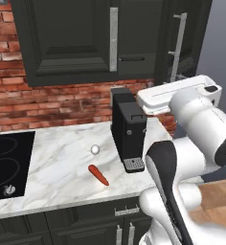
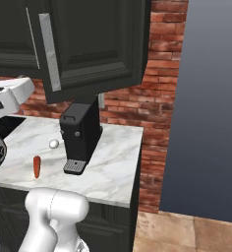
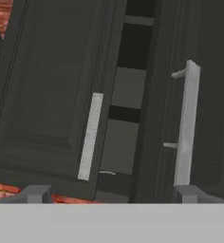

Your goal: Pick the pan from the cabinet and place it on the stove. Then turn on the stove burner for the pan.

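The gripper is standing spread wide, its two dark fingertips rising far apart at the bottom of the hand view and pinching nothing. Beyond them the dark charcoal cabinet is taking up the frame: the left door is lying shut in the left half with its brushed-silver bar handle running down the middle, while the right door is swinging ajar at the right, its own bar handle standing off on two small posts. Between the two doors a narrow dark gap is showing shelves inside; whether the pan is sitting in there cannot be told.

In the left base view the cabinet is hanging across the top of the frame over a red brick wall, with the opened door angling out at the upper right. The white arm is reaching up from the lower right. On the marble counter a black coffee machine is standing at the centre, a small white ball-like thing is lying just left of it, and a carrot is lying nearer the bottom. The black glass stove is sitting at the left edge, bare of any pan, with a silver knob near its lower corner.

In the right base view the opened door is projecting over the coffee machine.
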